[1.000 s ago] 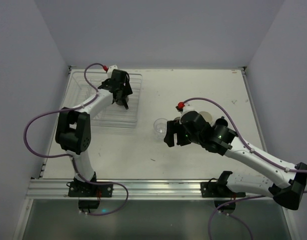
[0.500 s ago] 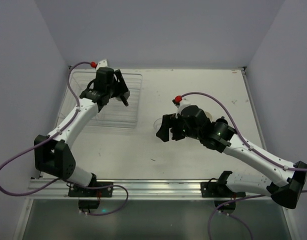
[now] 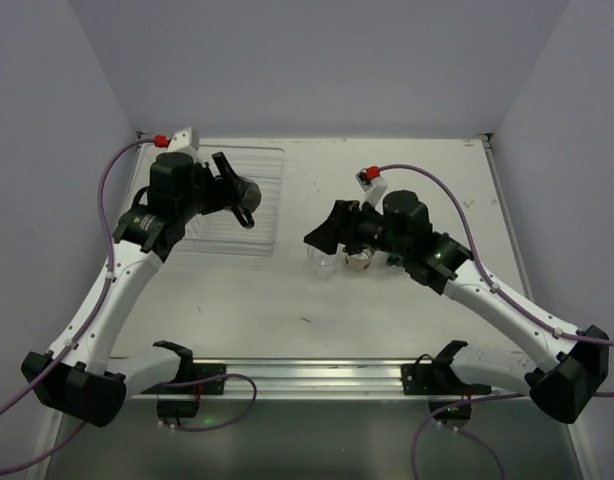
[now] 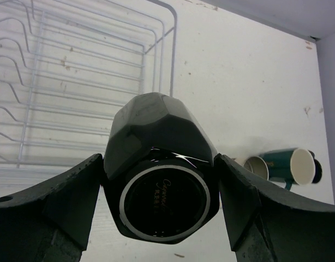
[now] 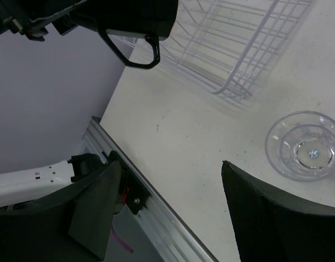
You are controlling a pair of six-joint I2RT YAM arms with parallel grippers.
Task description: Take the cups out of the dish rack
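- Over the rack (image 4: 75, 82), the left claw (image 4: 159, 183) pinches the black mug (image 4: 156, 131) by its sides.
- Right claw (image 5: 173, 199) hangs spread above the table (image 5: 184, 125), near the clear cup (image 5: 304, 144).

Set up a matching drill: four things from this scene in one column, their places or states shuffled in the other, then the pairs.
Things
1 black mug
2 clear cup
3 dish rack
4 right gripper

Places or states
A open, holding nothing
B flat at the far left of the table
C upright on the table
D clamped in the left gripper

Pairs: 1-D, 2-C, 3-B, 4-A
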